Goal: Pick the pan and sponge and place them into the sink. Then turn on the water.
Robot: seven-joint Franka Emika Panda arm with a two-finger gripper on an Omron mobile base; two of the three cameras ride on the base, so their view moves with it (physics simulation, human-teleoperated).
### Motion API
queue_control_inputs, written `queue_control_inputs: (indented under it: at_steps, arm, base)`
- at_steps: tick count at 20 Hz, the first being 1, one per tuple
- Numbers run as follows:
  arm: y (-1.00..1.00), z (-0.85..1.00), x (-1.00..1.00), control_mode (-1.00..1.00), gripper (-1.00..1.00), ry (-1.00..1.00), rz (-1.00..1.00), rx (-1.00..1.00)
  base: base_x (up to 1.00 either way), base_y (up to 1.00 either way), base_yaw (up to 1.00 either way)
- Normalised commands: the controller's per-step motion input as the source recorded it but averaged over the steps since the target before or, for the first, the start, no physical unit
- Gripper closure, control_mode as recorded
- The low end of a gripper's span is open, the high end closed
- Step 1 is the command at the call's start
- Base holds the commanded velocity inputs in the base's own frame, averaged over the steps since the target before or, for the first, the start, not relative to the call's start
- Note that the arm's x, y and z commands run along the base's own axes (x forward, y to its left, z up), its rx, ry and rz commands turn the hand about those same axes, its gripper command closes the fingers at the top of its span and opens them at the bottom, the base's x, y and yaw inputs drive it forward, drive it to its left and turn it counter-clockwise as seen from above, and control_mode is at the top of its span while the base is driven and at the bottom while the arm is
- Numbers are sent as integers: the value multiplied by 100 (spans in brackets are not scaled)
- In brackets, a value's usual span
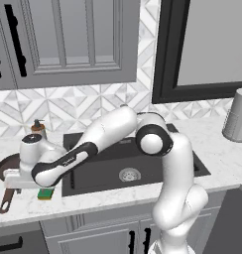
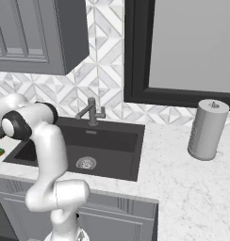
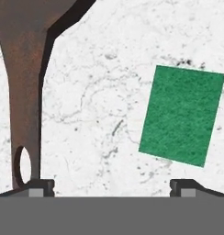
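The dark brown pan (image 1: 3, 167) lies on the counter left of the sink (image 1: 157, 163), its long handle (image 3: 24, 92) pointing toward the counter's front edge. The sponge (image 3: 182, 114), green face up, lies flat between the pan handle and the sink's left rim, and also shows in the left base view as the sponge (image 1: 45, 193). My gripper (image 3: 112, 186) hangs open above the bare counter between handle and sponge, touching neither and holding nothing. The black sink (image 2: 112, 136) has a silver drain (image 2: 86, 163) and a grey faucet (image 2: 91, 113). No water runs.
A brown soap bottle (image 1: 37, 128) stands behind the pan by the tiled wall. A grey paper towel roll (image 2: 209, 129) stands on the counter right of the sink. Grey cabinets hang above; a dark-framed window sits behind the sink.
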Motion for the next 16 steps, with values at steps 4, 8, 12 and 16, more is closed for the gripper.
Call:
queue_control_inputs:
  at_steps: [4, 8, 12, 16]
  arm:
    - [48, 21, 11, -100, -100, 15, -1, -12]
    - [26, -2, 14, -100, -100, 5, 0, -14]
    - [19, -25, 15, -100, -100, 0, 0, -18]
    - [29, -9, 13, -100, -100, 0, 0, -11]
  base:
    - [0, 0, 0]
    - [0, 0, 0]
    - [0, 0, 0]
    - [0, 0, 0]
